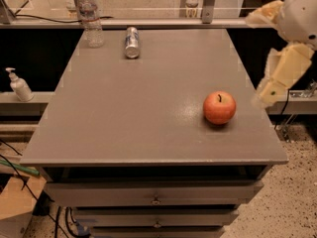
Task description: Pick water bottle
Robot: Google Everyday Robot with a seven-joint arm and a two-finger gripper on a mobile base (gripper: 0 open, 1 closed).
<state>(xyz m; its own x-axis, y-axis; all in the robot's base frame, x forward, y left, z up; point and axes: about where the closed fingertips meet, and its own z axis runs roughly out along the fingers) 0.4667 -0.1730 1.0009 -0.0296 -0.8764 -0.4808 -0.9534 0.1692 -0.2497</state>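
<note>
The water bottle (90, 20) is clear and ribbed with a white cap and a pale label. It stands upright at the far left corner of the grey table (138, 113). My gripper (271, 86) hangs off the table's right edge, just right of the red apple, far from the bottle. It holds nothing that I can see.
A silver-blue can (132, 42) lies on its side just right of the bottle. A red apple (219, 107) sits near the table's right front. A white pump dispenser (20, 86) stands on a ledge to the left. Drawers (156, 195) are below the tabletop.
</note>
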